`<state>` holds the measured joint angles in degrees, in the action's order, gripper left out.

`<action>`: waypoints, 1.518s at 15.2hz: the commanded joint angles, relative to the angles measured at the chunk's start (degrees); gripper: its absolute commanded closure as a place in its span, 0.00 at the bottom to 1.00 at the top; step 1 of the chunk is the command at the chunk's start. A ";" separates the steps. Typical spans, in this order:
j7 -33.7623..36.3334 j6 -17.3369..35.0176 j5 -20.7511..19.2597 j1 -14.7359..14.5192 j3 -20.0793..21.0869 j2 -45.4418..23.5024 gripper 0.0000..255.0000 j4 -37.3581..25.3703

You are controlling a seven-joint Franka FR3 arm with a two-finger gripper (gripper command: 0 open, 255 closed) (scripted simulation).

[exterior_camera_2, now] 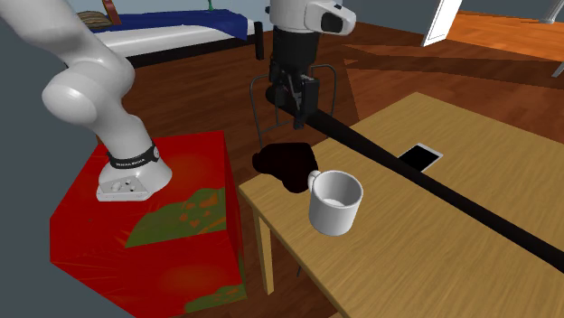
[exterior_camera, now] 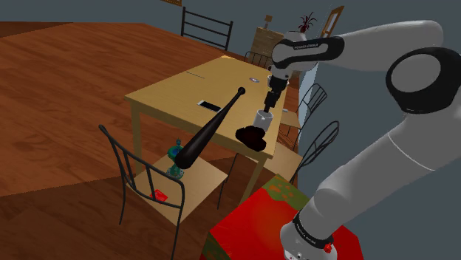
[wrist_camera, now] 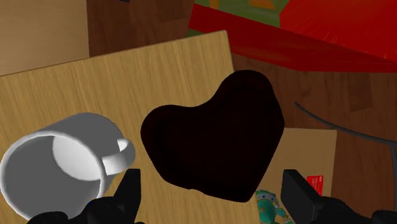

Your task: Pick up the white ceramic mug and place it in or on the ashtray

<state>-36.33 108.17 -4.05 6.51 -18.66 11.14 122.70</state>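
I logged the red stand (exterior_camera_2: 81,217) nearest, set close against the bench's corner. From it the white arm (exterior_camera_2: 86,90) reached out over the bench (exterior_camera_2: 434,262).

The hand (wrist_camera: 213,197) hung above that near corner. Its fingers (wrist_camera: 130,191) were spread wide apart and clasped nothing.

Directly beneath it lay the ashtray (wrist_camera: 213,137), seen between the fingers but not touched by them. It was a very dark, heart-shaped dish, flat on the wood at the corner nearest the stand.

The mug (wrist_camera: 60,162) was white and stood upright on the bench just beside the ashtray, outside it, with its handle turned toward the dish. In the wrist view a narrow strip of wood parted the two. The mug stood to one side of the hand, outside the span of the fingers.

Past the mug a long black baseball bat (exterior_camera: 210,131) lay across the bench, its thick end jutting over the edge above a chair. Beyond the bat a flat dark phone (exterior_camera_2: 420,156) with a pale rim lay on the wood.

The chair (exterior_camera: 148,181), dark-framed with a pale seat, carried a teal object (exterior_camera: 176,159) and a small red item (exterior_camera: 159,195).

Farthest off, I recorded a second dark chair (exterior_camera: 207,28) on the wooden floor (exterior_camera: 66,81), and in the second exterior view a bed (exterior_camera_2: 172,32).
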 commanded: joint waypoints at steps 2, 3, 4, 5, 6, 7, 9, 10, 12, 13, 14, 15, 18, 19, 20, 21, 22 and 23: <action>-3.89 2.02 0.95 0.86 -2.05 -6.22 0.00 -3.67; -5.15 2.45 1.43 1.21 -2.61 -8.33 0.00 -5.15; -6.42 2.81 1.96 1.59 -3.12 -10.46 0.00 -6.70; -7.68 3.12 2.55 2.01 -3.59 -12.62 0.00 -8.33; -8.93 3.37 3.18 2.48 -3.99 -14.81 0.00 -10.04; -10.16 3.56 3.85 3.01 -4.33 -17.02 0.00 -11.83; -12.54 3.73 5.25 4.22 -4.84 -21.50 0.00 -15.66; -13.69 3.71 5.96 4.90 -5.02 -23.77 0.00 -17.71; -15.84 3.45 7.39 6.42 -5.18 -28.37 0.00 -22.10; -16.83 3.21 8.07 7.28 -5.16 -30.69 0.00 -24.45; -17.77 2.89 8.73 8.16 -5.12 -33.04 0.00 -26.91; -18.66 2.49 9.38 9.08 -5.04 -35.42 0.00 -29.50; -18.77 3.89 9.52 9.22 -4.88 -35.81 0.00 -28.49; -18.83 4.59 9.61 9.24 -4.84 -35.99 0.00 -27.95; -18.89 5.27 9.71 9.27 -4.80 -36.21 0.00 -27.47; -18.96 5.96 9.81 9.31 -4.75 -36.42 0.00 -26.98; -19.03 6.64 9.91 9.34 -4.70 -36.65 0.00 -26.51; -19.14 7.70 10.08 9.41 -4.62 -37.03 0.00 -25.80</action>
<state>-55.43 115.00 5.89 15.89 -23.35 -25.56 96.35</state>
